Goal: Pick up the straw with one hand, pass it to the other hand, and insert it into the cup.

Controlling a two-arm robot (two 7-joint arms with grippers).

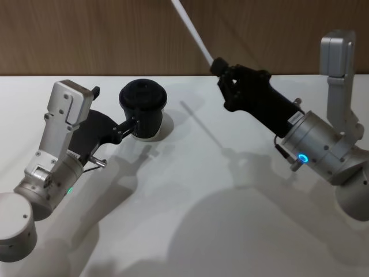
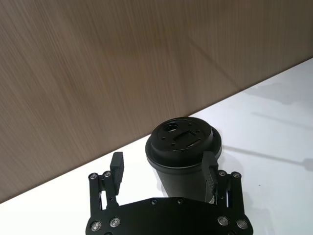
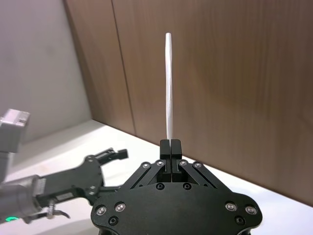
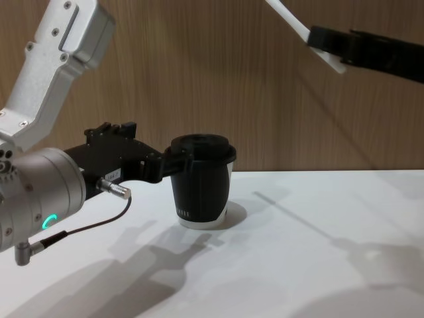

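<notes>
The straw (image 1: 194, 32) is off the desk (image 1: 230, 219), clamped in the right pincer's (image 1: 219, 65) closed tips high at far right, while the left pincer (image 2: 163, 164) gapes around the cup (image 1: 143, 98) at left, so insertion likely remains.

Cup (image 1: 143, 108) on table (image 1: 230, 202), left of and below straw (image 1: 193, 32)
</notes>
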